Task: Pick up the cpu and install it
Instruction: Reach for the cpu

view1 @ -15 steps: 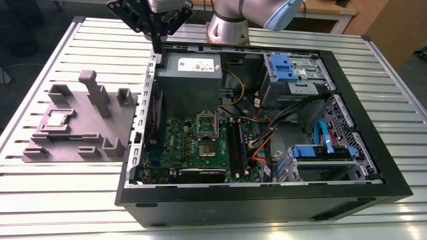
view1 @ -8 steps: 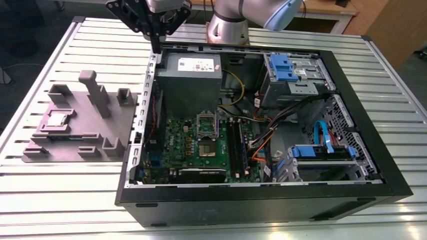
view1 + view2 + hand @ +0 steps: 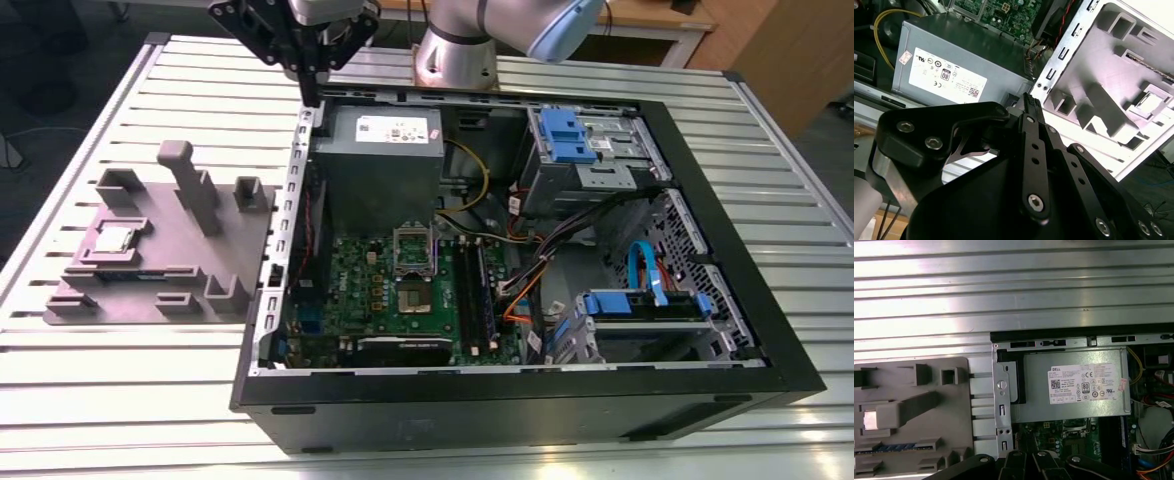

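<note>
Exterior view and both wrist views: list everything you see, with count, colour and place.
cpu: one, silver, on the holder
memory stick: one, dark, on the holder beside the cpu
holder: one, grey, on the table, exterior view's left
case: one, black, open, on the table
power supply: one, grey, inside the case
circuit board: one, green, inside the case
socket: one, dark, on the circuit board
table: one, silver, slatted
gripper: one, black, shut, empty, above the case's far edge
</note>
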